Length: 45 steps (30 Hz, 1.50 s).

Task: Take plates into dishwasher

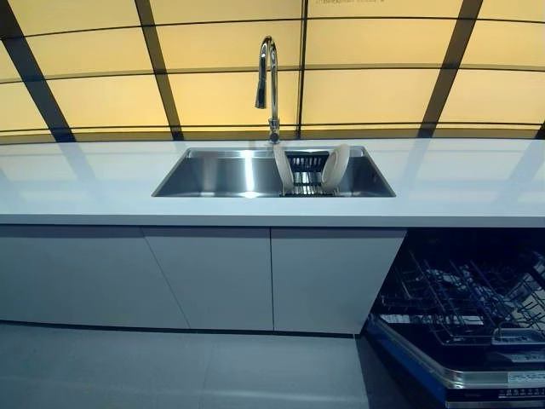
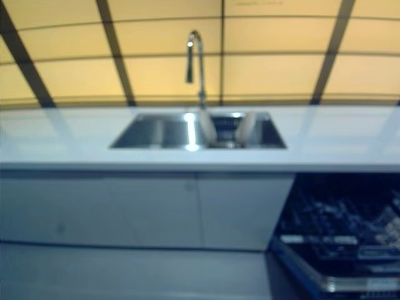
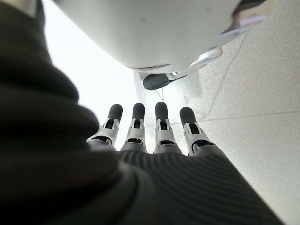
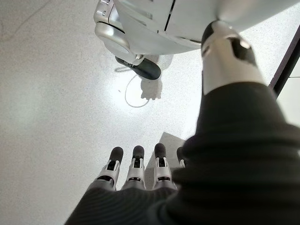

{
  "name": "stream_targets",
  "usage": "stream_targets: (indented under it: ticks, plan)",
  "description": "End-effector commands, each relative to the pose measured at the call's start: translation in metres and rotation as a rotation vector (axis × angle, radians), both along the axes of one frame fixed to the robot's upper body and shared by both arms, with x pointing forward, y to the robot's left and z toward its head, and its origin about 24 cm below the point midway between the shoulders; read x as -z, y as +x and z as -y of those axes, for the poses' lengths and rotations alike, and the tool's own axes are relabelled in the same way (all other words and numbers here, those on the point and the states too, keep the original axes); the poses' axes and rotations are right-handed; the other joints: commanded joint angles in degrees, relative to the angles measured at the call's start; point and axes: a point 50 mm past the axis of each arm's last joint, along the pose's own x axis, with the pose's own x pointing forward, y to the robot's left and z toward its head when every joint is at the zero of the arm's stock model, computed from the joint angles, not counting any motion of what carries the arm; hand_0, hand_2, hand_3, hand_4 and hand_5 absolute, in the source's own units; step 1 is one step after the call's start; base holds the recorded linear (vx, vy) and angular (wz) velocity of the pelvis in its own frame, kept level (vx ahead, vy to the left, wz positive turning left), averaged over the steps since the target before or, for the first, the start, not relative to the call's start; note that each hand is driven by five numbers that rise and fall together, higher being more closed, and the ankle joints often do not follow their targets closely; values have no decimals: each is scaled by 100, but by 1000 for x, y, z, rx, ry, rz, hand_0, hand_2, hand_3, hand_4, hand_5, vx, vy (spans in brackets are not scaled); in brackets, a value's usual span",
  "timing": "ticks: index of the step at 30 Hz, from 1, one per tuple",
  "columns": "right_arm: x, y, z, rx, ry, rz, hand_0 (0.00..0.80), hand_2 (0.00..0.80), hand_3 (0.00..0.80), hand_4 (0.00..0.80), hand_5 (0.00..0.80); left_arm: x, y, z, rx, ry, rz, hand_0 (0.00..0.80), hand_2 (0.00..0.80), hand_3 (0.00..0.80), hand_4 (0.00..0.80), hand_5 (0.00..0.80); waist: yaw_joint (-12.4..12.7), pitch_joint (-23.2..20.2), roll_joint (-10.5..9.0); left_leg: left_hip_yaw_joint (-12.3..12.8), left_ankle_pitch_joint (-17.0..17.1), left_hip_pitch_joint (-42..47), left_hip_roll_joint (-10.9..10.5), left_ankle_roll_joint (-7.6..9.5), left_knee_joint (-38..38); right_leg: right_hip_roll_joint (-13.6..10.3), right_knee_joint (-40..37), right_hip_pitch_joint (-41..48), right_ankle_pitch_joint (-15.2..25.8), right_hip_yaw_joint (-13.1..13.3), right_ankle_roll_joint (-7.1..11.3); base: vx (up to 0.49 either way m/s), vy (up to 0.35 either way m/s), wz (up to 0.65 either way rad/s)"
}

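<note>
1. A yellow wall (image 1: 230,94) crossed by dark bars runs behind a long white counter (image 1: 85,183), with grey cabinet doors (image 1: 204,277) under it and a grey floor (image 1: 170,371) below.
2. A steel sink (image 1: 213,175) is set into the middle of the counter, and a curved tap (image 1: 268,81) rises at its back edge.
3. In the right part of the sink stands a dark rack (image 1: 306,170) with two pale plates on edge: one plate (image 1: 283,168) at its left side, the other plate (image 1: 335,166) at its right side, leaning a little.
4. To the lower right, under the counter, the dishwasher (image 1: 460,315) stands open with its wire rack (image 1: 468,302) pulled out; whether anything sits in that rack cannot be told.
5. Neither hand shows in the head views. The left hand (image 3: 140,136) appears in its own wrist view, fingers straight and side by side, holding nothing, pointing down at the floor.
6. The right hand (image 4: 136,173) is likewise seen in its own wrist view, fingers straight and empty above the floor.
7. Both plates sit up in the sink, well apart from either hand.
</note>
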Motion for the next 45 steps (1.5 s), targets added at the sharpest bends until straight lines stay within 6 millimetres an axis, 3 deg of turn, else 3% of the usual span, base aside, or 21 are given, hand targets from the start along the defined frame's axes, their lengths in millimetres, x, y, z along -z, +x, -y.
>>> stream_targets:
  ticks: [1, 16, 39, 43, 45]
  plan:
    - [0, 15, -5, -42, -20, 14, 0, 0, 0, 0, 0, 1, 6, 9, 12, -13, -13, 0, 0, 0, 0, 0, 23, 72, -52, 85, -591, 143, -608, 487, 23, 388, 46, -88, -243, 82, 96, 0, 0, 0]
    - [-2, 26, -4, -55, -34, 28, 0, 0, 0, 0, 0, -1, 18, 10, 51, -21, 6, 0, 0, 0, 0, 0, -17, 153, -30, 142, -602, 203, -560, 515, 23, 408, 169, -109, -291, 175, 65, 0, 0, 0]
    - [-2, 29, -8, -71, -38, 26, 0, 0, 0, 0, 0, 0, 14, 8, 15, -8, -10, 0, 0, 0, 0, 0, -61, 132, -54, 176, -646, 285, -522, 524, 23, 430, 207, -67, -334, 233, 48, 11, -11, 0]
    - [-2, 30, -11, -63, -36, 32, 0, 0, 0, 0, 0, 0, 16, 6, 14, 16, 0, 0, 0, 0, 0, 0, -75, 149, -69, 201, -651, 323, -475, 555, 23, 447, 503, -153, -495, 256, 2, 53, -64, -4]
    - [-2, 34, -11, -70, -34, 42, 0, 0, 0, 0, 0, -1, 19, 4, -46, 39, 9, 0, 0, 0, 0, 0, -68, 220, -138, 199, -798, 173, -435, 572, 457, 419, 775, -269, -609, 272, -56, 35, -124, -9]
